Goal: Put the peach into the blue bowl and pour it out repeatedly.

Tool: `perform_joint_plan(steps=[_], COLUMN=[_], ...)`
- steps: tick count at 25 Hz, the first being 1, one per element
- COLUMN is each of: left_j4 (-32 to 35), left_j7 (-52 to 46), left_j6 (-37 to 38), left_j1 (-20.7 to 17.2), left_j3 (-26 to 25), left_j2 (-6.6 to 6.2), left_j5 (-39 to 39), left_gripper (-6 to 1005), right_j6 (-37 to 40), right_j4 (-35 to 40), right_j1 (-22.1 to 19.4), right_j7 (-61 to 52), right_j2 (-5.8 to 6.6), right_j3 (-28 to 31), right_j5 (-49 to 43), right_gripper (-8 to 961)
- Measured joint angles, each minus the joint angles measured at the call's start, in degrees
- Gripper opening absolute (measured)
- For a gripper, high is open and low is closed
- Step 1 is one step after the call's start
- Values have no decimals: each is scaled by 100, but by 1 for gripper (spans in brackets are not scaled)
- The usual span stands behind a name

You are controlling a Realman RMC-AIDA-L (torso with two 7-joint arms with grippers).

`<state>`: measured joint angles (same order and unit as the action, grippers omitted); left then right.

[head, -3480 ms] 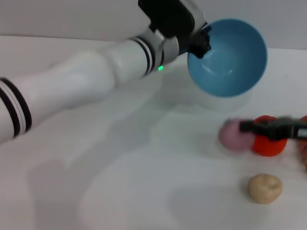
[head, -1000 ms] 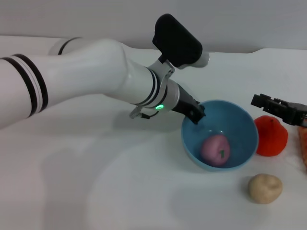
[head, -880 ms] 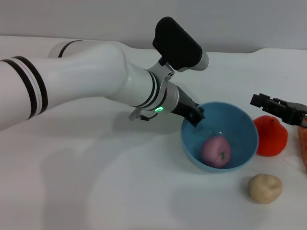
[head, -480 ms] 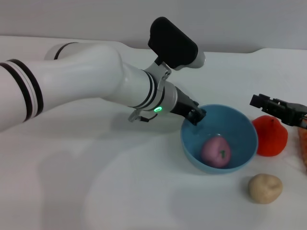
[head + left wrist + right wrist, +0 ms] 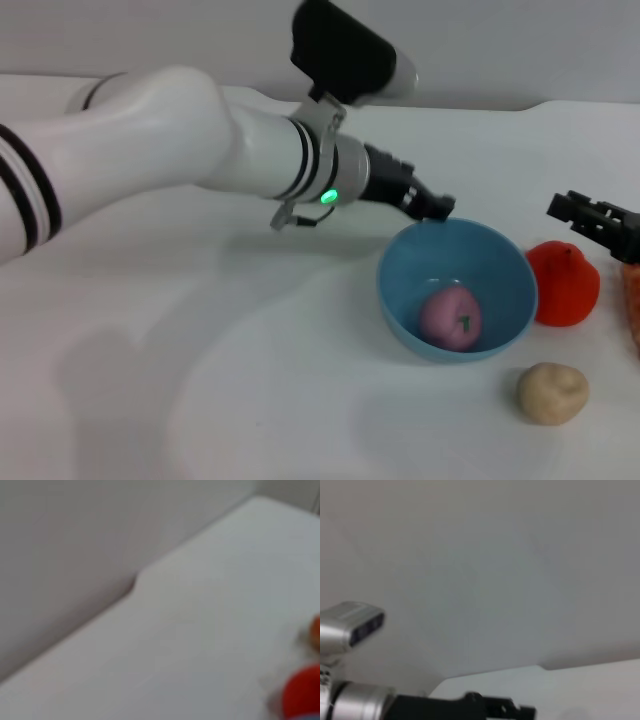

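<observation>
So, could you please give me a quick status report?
Left tool above blue bowl rim, not gripping. Right tool hovering over red fruit. Peach in bowl. Nothing in the way.

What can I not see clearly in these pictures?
- Left gripper, head view: dark tip above the bowl rim; finger state too small to tell.
- Right gripper, head view: cut by the picture's edge.
- Orange thing, head view: mostly cut by the edge.
- Peach: underside hidden by the bowl wall.
- Left wrist view: blurred; only a red fruit and an orange thing show, cut by the edge.
</observation>
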<state>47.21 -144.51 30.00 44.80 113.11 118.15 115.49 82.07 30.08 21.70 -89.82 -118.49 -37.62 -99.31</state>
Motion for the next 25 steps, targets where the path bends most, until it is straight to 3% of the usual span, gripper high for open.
perform_joint_plan(steps=[7,12,17,22,25], left_j4=[729,778,624,173,-55], left_j7=[252,334,274,204,-74], left_j6=[-1160,-2513,-3967,-6651,-7108], left_j1=[-800,-1379,-1902,-2204,-2179], left_j3=[-393,-243,502,2013,2296], left_j2=[-12,0,22,25,39], left_j5=[156,147,105,129,133], left_gripper=[752,794,802,802,802], right_j6=[-47,-320,-729,-837,-818], right_j4=[169,-20,-561,-1699,-2319], right_j1=[-218,-409,-517,-582,-632], right_j7=[770,1877,3048,5222,6351], right_j2=[6,-15,-24,-32,-35], right_j3=[737,1454,1928,2574,2718], right_j5=[68,324,559,1745,2587], right_gripper=[546,566,612,621,621])
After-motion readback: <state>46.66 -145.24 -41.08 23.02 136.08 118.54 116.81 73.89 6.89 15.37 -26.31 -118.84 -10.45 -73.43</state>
